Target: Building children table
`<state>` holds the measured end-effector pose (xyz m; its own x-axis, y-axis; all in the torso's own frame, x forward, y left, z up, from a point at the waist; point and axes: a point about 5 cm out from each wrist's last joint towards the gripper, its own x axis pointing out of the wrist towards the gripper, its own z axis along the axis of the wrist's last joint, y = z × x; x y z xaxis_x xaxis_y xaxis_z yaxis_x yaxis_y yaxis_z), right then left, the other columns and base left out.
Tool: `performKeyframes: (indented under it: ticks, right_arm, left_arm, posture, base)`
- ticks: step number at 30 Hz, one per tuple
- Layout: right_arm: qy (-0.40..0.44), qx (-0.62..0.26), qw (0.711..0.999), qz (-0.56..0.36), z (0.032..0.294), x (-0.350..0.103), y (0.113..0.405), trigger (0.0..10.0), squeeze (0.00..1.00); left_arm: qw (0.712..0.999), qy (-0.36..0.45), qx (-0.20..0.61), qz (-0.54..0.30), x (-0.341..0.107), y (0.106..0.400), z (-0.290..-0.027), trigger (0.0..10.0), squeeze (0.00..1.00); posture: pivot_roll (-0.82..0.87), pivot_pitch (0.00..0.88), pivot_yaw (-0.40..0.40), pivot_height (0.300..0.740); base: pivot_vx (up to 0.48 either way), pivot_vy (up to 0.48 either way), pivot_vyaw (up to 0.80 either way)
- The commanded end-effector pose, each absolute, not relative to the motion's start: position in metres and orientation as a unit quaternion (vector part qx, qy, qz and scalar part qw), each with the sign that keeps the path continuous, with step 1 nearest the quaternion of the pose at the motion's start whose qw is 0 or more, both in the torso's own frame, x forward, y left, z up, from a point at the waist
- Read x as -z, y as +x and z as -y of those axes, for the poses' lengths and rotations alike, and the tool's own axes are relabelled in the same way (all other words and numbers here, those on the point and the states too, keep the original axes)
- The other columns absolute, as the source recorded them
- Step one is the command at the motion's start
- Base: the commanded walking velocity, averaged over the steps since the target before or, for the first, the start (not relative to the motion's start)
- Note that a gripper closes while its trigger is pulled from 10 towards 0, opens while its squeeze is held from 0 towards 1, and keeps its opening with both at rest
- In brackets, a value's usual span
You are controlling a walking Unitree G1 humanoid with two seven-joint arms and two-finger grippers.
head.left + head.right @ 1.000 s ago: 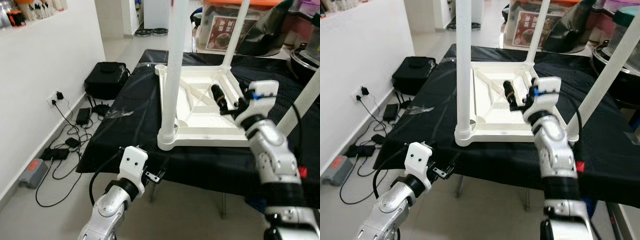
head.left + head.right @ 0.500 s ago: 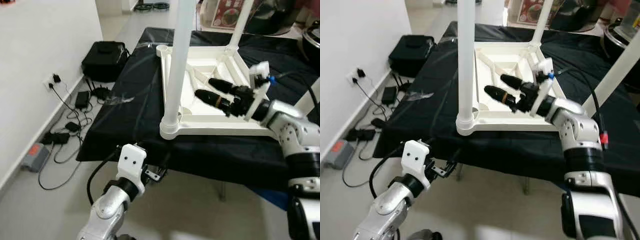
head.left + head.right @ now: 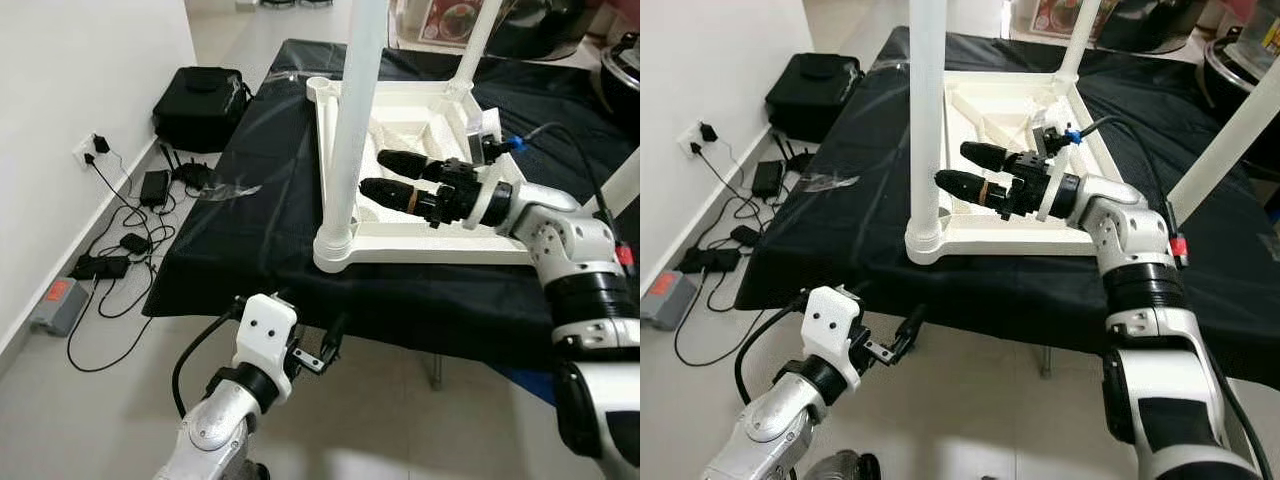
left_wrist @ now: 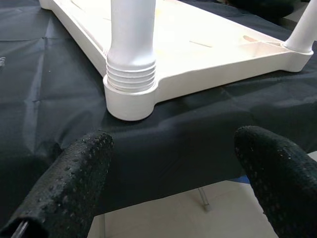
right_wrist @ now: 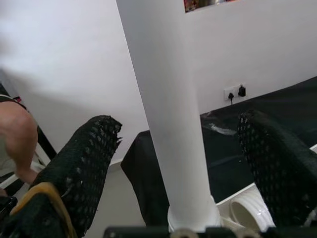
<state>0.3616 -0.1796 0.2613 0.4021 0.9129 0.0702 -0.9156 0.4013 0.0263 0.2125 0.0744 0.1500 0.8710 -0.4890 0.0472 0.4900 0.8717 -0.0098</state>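
Left eye view: white children's table (image 3: 420,236) upturned, legs (image 3: 347,130) standing upright.

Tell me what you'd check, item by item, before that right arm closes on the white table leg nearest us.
1. Right end effector open: ok, its fingers are spread.
2. Near leg between the fingers: not yet; in the right wrist view the leg is lined up with the gap, just beyond the fingertips, untouched.
3. Leg seated in its corner socket: ok, it stands upright in the threaded collar; how tight, cannot tell.
4. Upturned tabletop flat on the black cloth: ok.
5. Left end effector out of the way: ok, open, low before the cloth's edge.
6. Other legs secure: cannot tell.
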Motion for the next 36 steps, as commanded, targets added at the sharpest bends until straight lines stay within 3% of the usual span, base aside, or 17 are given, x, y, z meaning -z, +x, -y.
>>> performKeyframes:
  ticks: [1,6,26,27,28,36]
  right_arm:
    - [0.02,-0.551,0.834,0.018,0.177,-0.261,0.363,10.0,0.0]
    - [0.018,-0.573,0.819,0.02,0.161,-0.263,0.366,10.0,0.0]
    - [0.024,-0.576,0.815,0.048,0.112,-0.275,0.379,10.0,0.0]
    - [0.022,-0.57,0.82,0.047,0.109,-0.274,0.381,7.0,0.0]
    - [0.019,-0.562,0.826,0.046,0.108,-0.273,0.382,0.0,0.0]
    - [0.012,-0.538,0.841,0.049,0.114,-0.272,0.384,0.0,0.0]
  left_arm:
    - [0.967,-0.006,0.255,0.013,-0.148,0.21,-0.074,10.0,0.0]
    - [0.966,-0.004,0.257,0.016,-0.151,0.207,-0.073,10.0,0.0]
    - [0.967,-0.011,0.252,0.012,-0.156,0.203,-0.068,10.0,0.0]
    - [0.968,-0.011,0.252,0.012,-0.156,0.202,-0.068,10.0,0.0]
    - [0.968,-0.012,0.251,0.011,-0.156,0.202,-0.068,10.0,0.0]
    - [0.968,-0.014,0.249,0.01,-0.155,0.203,-0.068,10.0,0.0]
  posture:
    - [0.17,0.195,-0.072,0.74]
    - [0.17,0.215,-0.07,0.74]
    - [0.17,0.252,-0.101,0.74]
    - [0.17,0.252,-0.101,0.74]
    - [0.17,0.251,-0.101,0.74]
    - [0.16,0.244,-0.102,0.74]
  base:
    - [0.0,0.0,0.0]
    - [0.0,0.0,0.0]
    - [0.0,0.0,0.0]
    - [0.0,0.0,0.0]
    - [0.0,0.0,0.0]
    - [0.0,0.0,0.0]
